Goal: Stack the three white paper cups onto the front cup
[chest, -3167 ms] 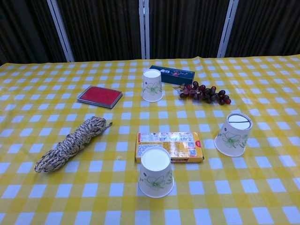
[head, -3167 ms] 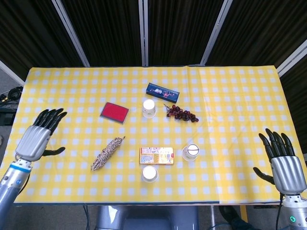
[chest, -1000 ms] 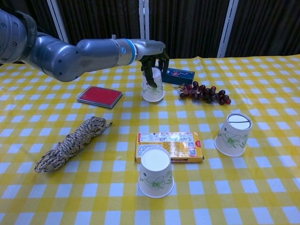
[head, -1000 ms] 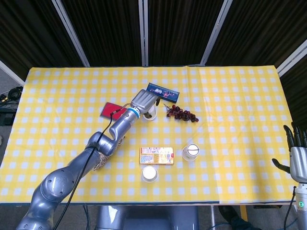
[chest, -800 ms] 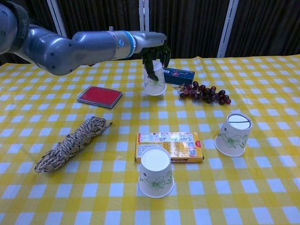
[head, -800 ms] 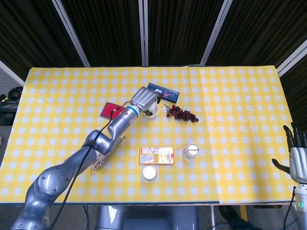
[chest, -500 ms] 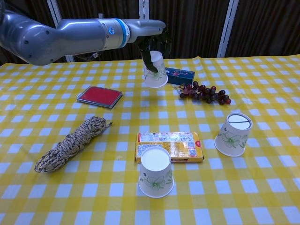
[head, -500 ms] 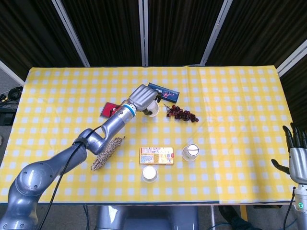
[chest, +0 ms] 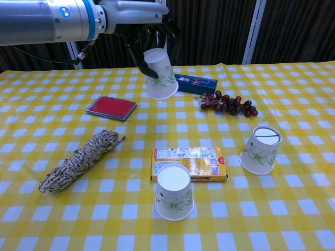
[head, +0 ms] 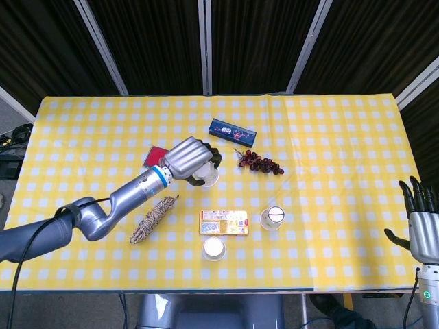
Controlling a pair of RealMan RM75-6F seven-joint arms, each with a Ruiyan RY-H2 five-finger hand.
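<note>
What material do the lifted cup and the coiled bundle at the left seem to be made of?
Lifted cup: probably thin paper, matte white with a printed green floral motif. Coiled bundle: apparently braided rope, likely fibre, judging by its speckled tan and dark twisted strands.

We see bright, even light falling from above in both views. The yellow checked tablecloth (head: 329, 137) is evenly lit from near to far, and shadows under things are faint and short. The dark curtains (head: 151, 41) behind stay almost black, with little detail. A small glare sits on the wrapper of the flat packet (chest: 189, 162) in the chest view, and a soft sheen runs along the metal arm (chest: 47, 21) at the top left. Both pictures are fairly sharp, with a slight softness in the head view. We notice no strong bending at the edges.
</note>
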